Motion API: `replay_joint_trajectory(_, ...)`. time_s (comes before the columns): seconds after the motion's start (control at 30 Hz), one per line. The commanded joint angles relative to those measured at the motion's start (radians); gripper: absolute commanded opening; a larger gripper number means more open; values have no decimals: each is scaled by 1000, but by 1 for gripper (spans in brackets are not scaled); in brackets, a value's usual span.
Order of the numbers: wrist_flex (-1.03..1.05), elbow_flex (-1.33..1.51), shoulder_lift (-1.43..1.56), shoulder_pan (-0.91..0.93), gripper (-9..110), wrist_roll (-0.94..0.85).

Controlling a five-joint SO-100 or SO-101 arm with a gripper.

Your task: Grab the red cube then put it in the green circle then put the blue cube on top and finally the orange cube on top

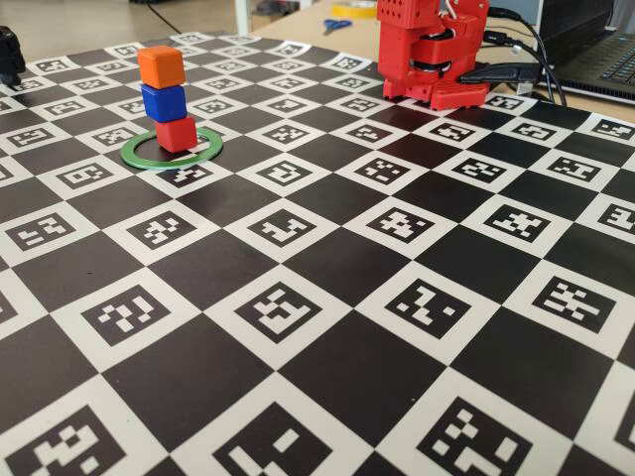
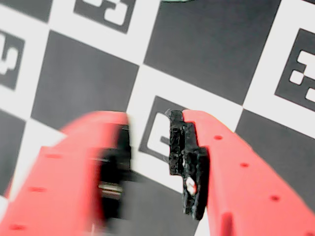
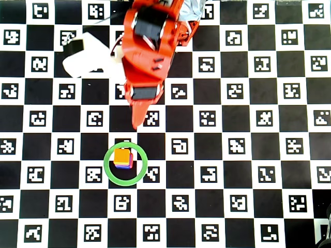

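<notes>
From my station I take the green circle (image 1: 172, 148) as my landmark and read outward from it in the fixed view. Inside the ring, toward its far side, the red cube (image 1: 176, 133) sits on the checkered marker mat (image 1: 327, 367); the blue cube (image 1: 163, 102) rests on it and the orange cube (image 1: 161, 65) on that, each turned a little against the one below. The overhead view shows the orange cube capping the stack within the ring, left of its centre, with slivers of blue and red peeking out. Beyond the circle, well apart from the tower, is the gripper (image 2: 150, 157); in the wrist view its jaws stand slightly parted with only mat between them, nothing held. Farther back, the red arm (image 1: 432, 50) is stretched out from its base toward the circle. I judge all three placements done, so stacking looks finished; any next move should just be parking the arm, keeping clear of the stack, which looks easy to topple.
</notes>
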Motion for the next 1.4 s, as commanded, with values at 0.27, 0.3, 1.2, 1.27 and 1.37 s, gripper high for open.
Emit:
replay_joint_trajectory(0.27, -52, 259, 334, -41, -5, -282)
replay_joint_trajectory(0.3, -66, 293, 359, -48, -5, -316)
replay_joint_trajectory(1.2, -284, 1092, 934, -268, -5, -758)
replay_joint_trajectory(1.27, -285, 1129, 945, -264, -5, -746)
replay_joint_trajectory(1.37, -282, 1190, 977, -264, -5, -730)
